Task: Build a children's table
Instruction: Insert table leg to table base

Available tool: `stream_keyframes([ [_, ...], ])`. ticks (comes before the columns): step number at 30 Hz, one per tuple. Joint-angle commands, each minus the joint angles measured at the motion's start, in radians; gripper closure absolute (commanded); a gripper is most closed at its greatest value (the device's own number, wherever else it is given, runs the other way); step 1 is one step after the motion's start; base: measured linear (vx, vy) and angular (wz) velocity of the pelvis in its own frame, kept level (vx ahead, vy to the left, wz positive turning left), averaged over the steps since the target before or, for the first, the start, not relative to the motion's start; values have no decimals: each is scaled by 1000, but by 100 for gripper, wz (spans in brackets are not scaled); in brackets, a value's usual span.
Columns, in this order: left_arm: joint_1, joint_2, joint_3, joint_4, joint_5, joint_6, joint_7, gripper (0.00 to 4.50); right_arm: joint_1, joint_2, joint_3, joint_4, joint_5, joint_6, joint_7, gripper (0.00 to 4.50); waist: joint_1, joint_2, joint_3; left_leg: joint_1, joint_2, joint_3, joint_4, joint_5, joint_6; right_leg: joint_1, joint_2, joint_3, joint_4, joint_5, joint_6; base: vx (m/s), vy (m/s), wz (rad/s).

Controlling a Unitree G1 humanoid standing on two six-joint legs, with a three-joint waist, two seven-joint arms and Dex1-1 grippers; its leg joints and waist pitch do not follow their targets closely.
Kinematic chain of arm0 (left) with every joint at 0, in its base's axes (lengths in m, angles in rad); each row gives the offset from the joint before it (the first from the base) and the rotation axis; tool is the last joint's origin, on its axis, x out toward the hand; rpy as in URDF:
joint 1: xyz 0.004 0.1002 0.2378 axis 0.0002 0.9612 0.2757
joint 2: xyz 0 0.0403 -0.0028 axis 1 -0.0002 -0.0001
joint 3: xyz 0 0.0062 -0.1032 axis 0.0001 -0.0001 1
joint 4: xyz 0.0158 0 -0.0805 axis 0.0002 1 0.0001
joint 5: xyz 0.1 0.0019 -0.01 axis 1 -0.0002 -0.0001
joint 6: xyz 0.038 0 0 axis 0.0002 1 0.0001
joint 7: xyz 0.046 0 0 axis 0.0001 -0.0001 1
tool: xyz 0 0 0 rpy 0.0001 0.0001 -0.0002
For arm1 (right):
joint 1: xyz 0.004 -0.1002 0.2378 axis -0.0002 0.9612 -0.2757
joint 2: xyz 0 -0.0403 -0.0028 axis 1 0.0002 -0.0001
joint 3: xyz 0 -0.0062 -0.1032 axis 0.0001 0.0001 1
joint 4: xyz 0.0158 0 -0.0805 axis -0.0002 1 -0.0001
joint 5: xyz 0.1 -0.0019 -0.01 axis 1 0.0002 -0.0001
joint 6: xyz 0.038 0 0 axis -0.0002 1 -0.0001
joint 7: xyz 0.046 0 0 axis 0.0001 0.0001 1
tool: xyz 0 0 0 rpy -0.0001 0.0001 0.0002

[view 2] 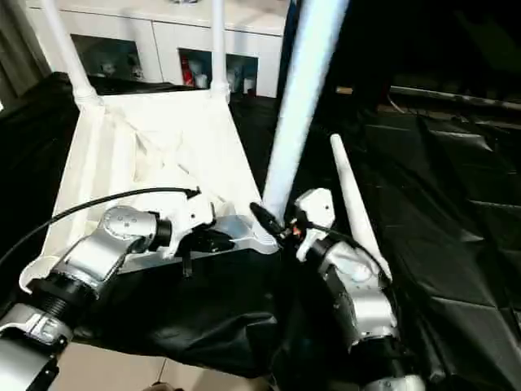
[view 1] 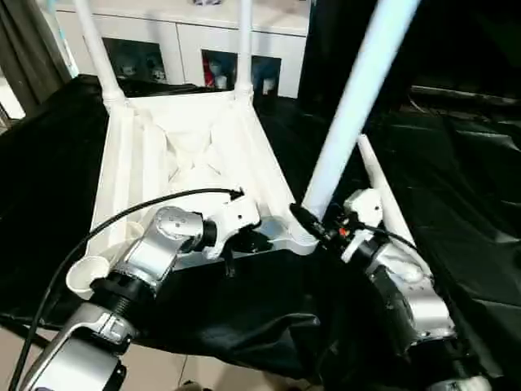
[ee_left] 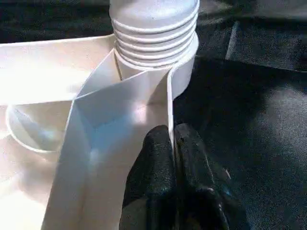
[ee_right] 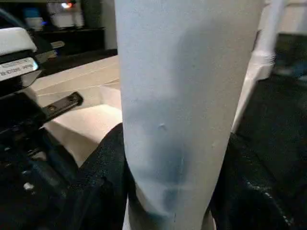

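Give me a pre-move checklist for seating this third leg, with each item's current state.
1. Left gripper shut on the thin side wall of the upturned white plastic ribbed table top: ok.
2. Right gripper closed around the long white tapered tubular leg near its base: ok.
3. Leg's ribbed end fully down in the round corner socket: not ok, the ribs are exposed above it.
4. Leg upright: not ok, it leans.
5. Two far legs standing in their sockets: ok.
6. Fourth leg lying on the black-draped surface, within reach: ok.
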Motion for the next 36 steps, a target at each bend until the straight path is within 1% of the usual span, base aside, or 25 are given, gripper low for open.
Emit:
stream_keyframes([
  [1,-18,12,8,-31,-14,-27,-39,450,25,-24,34,79,1,115,77,264,4,1,-52,17,52,-34,-86,-368,14,30,-87,64,-98,-461,-142,0,0,0],
  [2,-15,15,6,-37,-19,-34,-53,450,19,-32,35,83,4,126,92,264,4,0,-53,16,52,-34,-85,-361,15,31,-87,65,-97,-447,-147,0,0,0],
  [3,-10,21,3,-47,-28,-44,-76,450,9,-43,37,91,11,143,115,264,5,-1,-55,12,52,-32,-85,-335,20,35,-87,66,-91,-410,-158,0,0,0],
  [4,-6,27,1,-57,-36,-48,-97,450,0,-56,42,98,16,158,144,264,6,-1,-56,12,52,-31,-85,-324,22,36,-87,66,-89,-393,-164,0,0,0],
  [5,-3,30,-1,-63,-41,-50,-110,450,-6,-65,46,103,19,166,162,264,7,-4,-57,11,50,-29,-82,-305,30,38,-87,66,-86,-368,-173,0,0,0],
  [6,1,37,-5,-73,-49,-57,-135,450,-13,-78,53,109,20,175,191,264,9,-4,-57,11,51,-26,-81,-286,36,37,-87,67,-84,-347,-181,0,0,0],
  [8,4,49,-10,-89,-60,-54,-171,450,-24,-111,75,112,20,197,265,264,11,-5,-59,9,52,-26,-80,-261,42,42,-85,66,-80,-318,-191,0,0,0],
  [9,4,53,-12,-91,-65,-63,-187,450,-27,-126,86,115,14,197,294,264,15,-3,-60,12,52,-24,-79,-247,47,41,-84,66,-77,-294,-199,0,0,0],
  [10,3,55,-12,-92,-66,-71,-196,450,-28,-137,92,116,10,199,313,264,16,-4,-60,10,52,-24,-79,-238,49,43,-83,66,-75,-283,-201,0,0,0],
  [11,1,58,-14,-90,-68,-79,-210,450,-28,-150,103,117,2,195,335,264,20,-2,-61,11,53,-24,-79,-224,51,44,-84,66,-72,-261,-207,0,0,0],
  [12,0,61,-16,-90,-69,-83,-220,450,-28,-158,110,117,-3,193,349,264,23,-1,-62,12,54,-24,-79,-219,51,44,-83,65,-71,-249,-211,0,0,0],
  [13,-4,66,-17,-88,-70,-88,-237,450,-23,-177,131,115,-20,184,382,264,25,2,-61,13,55,-24,-79,-217,49,43,-83,65,-69,-236,-216,0,0,0],
  [15,-4,67,-18,-89,-71,-88,-240,450,-22,-182,137,115,-24,181,392,264,27,1,-61,15,57,-24,-81,-229,43,43,-83,65,-70,-242,-220,0,0,0],
  [16,-6,68,-19,-89,-73,-88,-247,450,-21,-186,143,115,-28,179,401,264,28,2,-60,17,57,-24,-81,-233,40,42,-83,65,-70,-244,-221,0,0,0],
  [20,-9,73,-22,-93,-75,-86,-275,450,-17,-196,161,116,-33,172,432,264,32,2,-56,18,57,-26,-84,-279,21,42,-86,66,-79,-312,-205,0,0,0],
  [21,-13,73,-24,-85,-72,-91,-285,450,-15,-202,171,118,-42,167,447,264,33,3,-54,20,57,-26,-86,-298,16,40,-85,66,-83,-342,-197,0,0,0],
  [24,-15,72,-25,-79,-67,-94,-292,450,-14,-207,174,125,-46,157,458,264,35,1,-52,22,58,-28,-88,-311,11,39,-86,66,-85,-360,-189,0,0,0],
  [28,-18,68,-25,-73,-64,-94,-289,450,-16,-209,171,132,-46,152,460,264,38,0,-52,21,58,-28,-88,-302,13,39,-86,67,-83,-352,-189,0,0,0],
  [29,-20,63,-21,-68,-62,-88,-275,450,-17,-203,164,139,-46,147,448,264,39,0,-52,20,58,-28,-88,-302,13,39,-86,67,-83,-353,-189,0,0,0],
  [31,-28,39,1,-46,-48,-61,-200,450,-33,-170,119,182,-41,121,361,264,38,-2,-49,20,57,-28,-89,-309,12,37,-87,67,-86,-371,-187,0,0,0],
  [32,-28,39,1,-46,-48,-61,-200,450,-33,-170,119,182,-41,121,361,264,37,-3,-46,20,57,-28,-90,-315,11,35,-87,67,-88,-386,-183,0,0,0],
  [33,-32,34,6,-38,-44,-58,-182,450,-39,-161,106,196,-40,118,334,264,35,-2,-43,22,56,-31,-91,-344,6,34,-88,65,-93,-435,-175,0,0,0],
  [34,-40,25,14,-28,-36,-47,-147,450,-53,-142,80,222,-38,105,279,264,31,-5,-36,26,56,-33,-93,-381,1,29,-89,62,-101,-506,-155,0,0,0],
  [35,-40,25,14,-28,-36,-47,-147,450,-53,-142,80,222,-38,105,279,264,30,-3,-33,31,55,-35,-93,-406,-7,25,-90,61,-104,-551,-143,0,0,0],
  [36,-63,4,32,-6,-19,0,-66,450,-89,-103,35,289,-55,76,118,264,25,-4,-26,41,51,-40,-90,-463,-18,18,-93,54,-121,-662,-109,0,0,0],
])
